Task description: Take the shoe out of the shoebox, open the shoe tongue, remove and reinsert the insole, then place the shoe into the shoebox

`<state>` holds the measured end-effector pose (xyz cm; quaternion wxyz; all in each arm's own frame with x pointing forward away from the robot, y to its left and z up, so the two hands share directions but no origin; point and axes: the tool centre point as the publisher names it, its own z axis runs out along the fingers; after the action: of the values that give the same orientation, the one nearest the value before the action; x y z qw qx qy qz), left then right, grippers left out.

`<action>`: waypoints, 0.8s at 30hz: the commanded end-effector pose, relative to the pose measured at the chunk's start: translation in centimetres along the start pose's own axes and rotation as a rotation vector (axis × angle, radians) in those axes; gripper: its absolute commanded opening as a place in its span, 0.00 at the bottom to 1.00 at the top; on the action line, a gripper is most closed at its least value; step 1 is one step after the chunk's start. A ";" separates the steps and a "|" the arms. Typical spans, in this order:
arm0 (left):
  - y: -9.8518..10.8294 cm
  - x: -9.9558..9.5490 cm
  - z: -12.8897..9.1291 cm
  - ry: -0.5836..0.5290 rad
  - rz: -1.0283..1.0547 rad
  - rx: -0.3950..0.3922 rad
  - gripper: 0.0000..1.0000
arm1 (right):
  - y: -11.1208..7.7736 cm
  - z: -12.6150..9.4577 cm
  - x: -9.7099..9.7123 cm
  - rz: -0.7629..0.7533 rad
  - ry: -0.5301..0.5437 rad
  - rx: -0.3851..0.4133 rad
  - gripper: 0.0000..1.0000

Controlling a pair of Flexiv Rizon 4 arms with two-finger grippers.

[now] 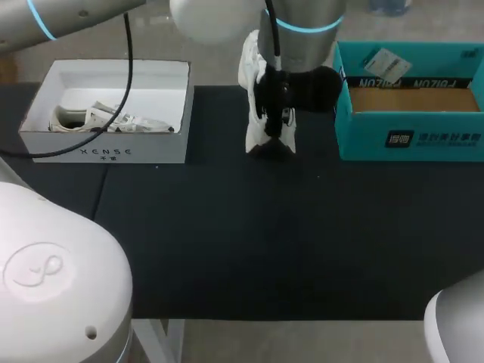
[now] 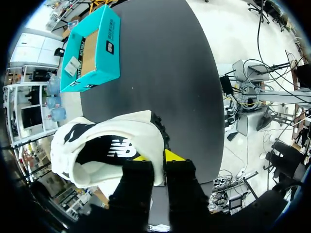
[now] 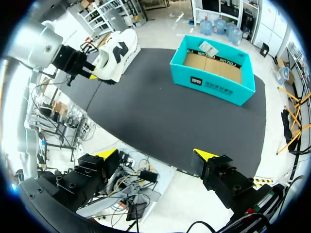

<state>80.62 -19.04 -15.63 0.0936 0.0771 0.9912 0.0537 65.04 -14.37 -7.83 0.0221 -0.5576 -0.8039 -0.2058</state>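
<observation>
Head view looks down from above and behind the table (image 1: 265, 242). Left wrist view sits tight against the shoe (image 2: 141, 128); right wrist view stands far back. All share the teal shoebox (image 1: 355, 136).

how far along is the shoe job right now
Done: the shoe is out of its box. In hand: the left pincer grips its heel; the right pincer is open. Left: any tongue and insole work not yet done, then placing it in the white shoebox.
</observation>
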 end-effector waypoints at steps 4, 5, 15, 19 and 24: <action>9.9 -6.3 3.0 0.041 0.035 0.082 0.00 | 0.4 -0.1 0.0 0.001 0.000 0.009 1.00; 11.0 -7.1 3.4 0.035 0.006 0.059 0.00 | 0.4 -0.1 0.0 0.001 0.000 0.009 1.00; 19.6 -11.0 5.5 0.083 0.028 0.080 0.00 | 0.4 -0.1 0.0 0.001 0.000 0.009 1.00; 22.5 -11.5 6.0 0.110 0.046 0.095 0.00 | 0.4 -0.1 0.0 0.001 0.000 0.009 1.00; 25.7 -12.0 6.5 0.150 0.075 0.083 0.00 | 0.4 -0.1 0.0 0.001 0.000 0.009 1.00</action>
<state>96.41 2.00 -17.29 0.0224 0.1062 0.9919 0.0660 65.03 -14.37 -7.83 0.0220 -0.5576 -0.8039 -0.2058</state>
